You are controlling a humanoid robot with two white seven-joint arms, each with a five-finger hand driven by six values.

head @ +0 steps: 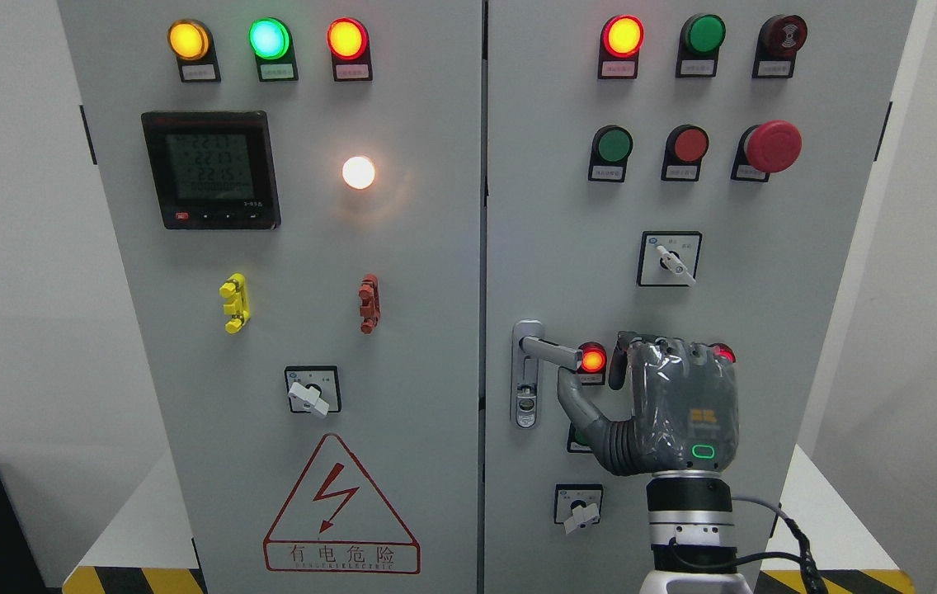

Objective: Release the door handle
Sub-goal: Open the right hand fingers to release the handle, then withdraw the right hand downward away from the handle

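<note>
right hand [666,404] sits just off the free tip of the door handle [553,352], at about four o'clock from it. thumb [577,404] reaches up under the lever's end, the other fingers loosely curled and gripping nothing, so the let-go looks nearly done. next it wants a clean pull back and down toward six o'clock. open panel lies there, though a red lamp [592,360] and rotary switch [578,505] crowd close.
</note>
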